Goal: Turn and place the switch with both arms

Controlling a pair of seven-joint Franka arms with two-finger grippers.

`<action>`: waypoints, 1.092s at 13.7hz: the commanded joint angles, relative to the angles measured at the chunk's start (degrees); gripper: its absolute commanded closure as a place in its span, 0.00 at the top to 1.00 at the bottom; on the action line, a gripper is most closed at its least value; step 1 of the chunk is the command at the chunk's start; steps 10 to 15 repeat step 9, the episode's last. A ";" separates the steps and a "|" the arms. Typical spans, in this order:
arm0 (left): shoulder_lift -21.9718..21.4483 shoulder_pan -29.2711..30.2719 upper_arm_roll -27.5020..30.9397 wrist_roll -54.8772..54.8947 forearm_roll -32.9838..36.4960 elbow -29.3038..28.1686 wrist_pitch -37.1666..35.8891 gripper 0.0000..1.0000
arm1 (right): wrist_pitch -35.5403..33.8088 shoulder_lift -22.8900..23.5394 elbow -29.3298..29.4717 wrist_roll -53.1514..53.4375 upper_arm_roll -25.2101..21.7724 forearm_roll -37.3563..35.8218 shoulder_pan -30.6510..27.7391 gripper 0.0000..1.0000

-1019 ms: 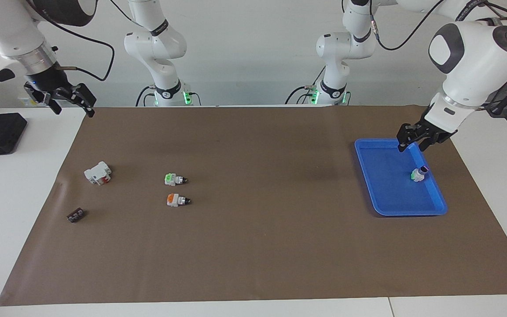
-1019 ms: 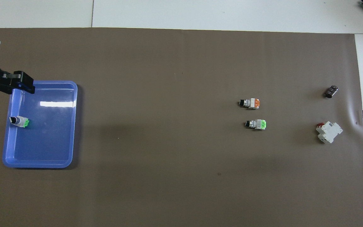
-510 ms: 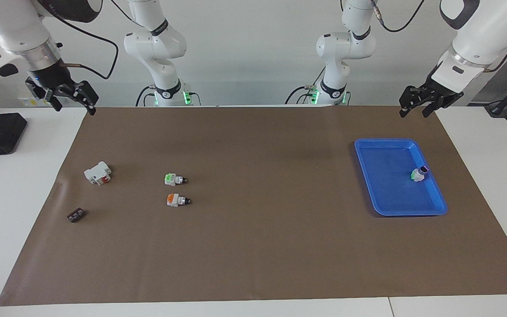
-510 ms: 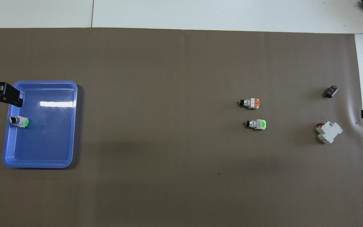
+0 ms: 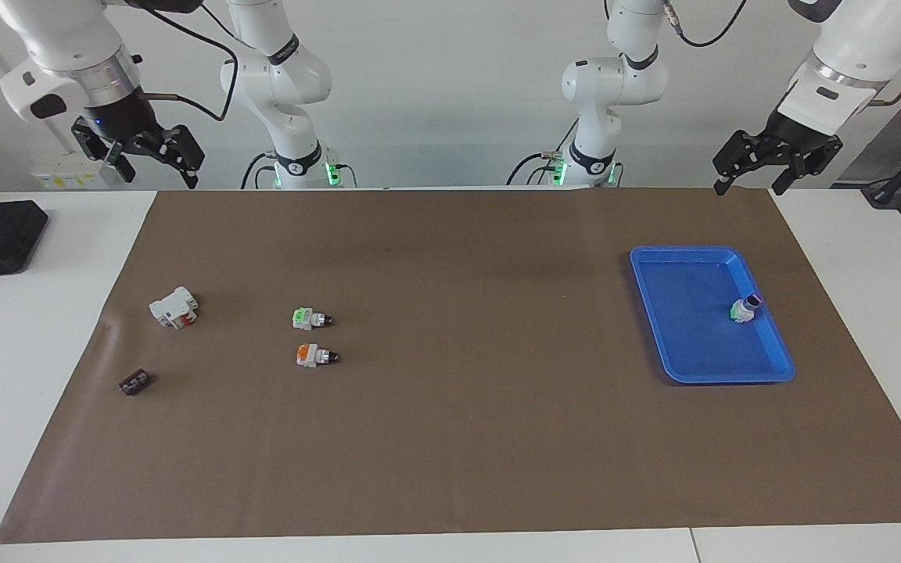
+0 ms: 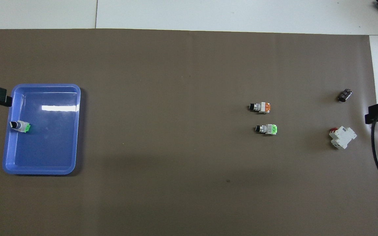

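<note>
Brown mat on white counter (image 5: 28, 328). Switch (image 5: 745, 308) in blue tray (image 5: 685, 367), frame right, against tray wall. Left claw (image 5: 755, 186) upper right, right claw (image 5: 155, 173) upper left: both raised, fingers apart, empty.

Setting: a robotics laboratory. Two white jointed robot arms with grey-black joints (image 5: 282, 74) (image 5: 611, 78) are bolted at one edge of a white desk (image 5: 36, 313), with green indicator lights at their bases and black cables trailing from them. A brown paper mat (image 5: 450, 438) covers the work area. Small electrical parts are laid out on it: white push-button switches (image 5: 311, 318), a white circuit breaker (image 5: 174, 306). A blue plastic tray (image 5: 681, 344) and plain white walls complete the setup.
</note>
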 commanded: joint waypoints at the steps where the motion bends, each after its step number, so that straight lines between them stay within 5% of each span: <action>1: -0.36 -0.36 0.36 -0.34 -0.57 -0.96 3.99 1.00 | 2.04 -2.44 -4.40 3.19 0.12 0.02 0.06 1.00; 4: -0.27 -0.36 0.36 0.10 -0.40 -1.05 5.85 1.00 | 3.72 -4.29 -8.11 2.77 0.29 0.02 0.06 1.00; 15: -0.27 -0.36 0.45 0.10 -0.04 -1.14 5.94 1.00 | 3.64 -4.29 -7.59 2.67 0.29 0.46 0.06 1.00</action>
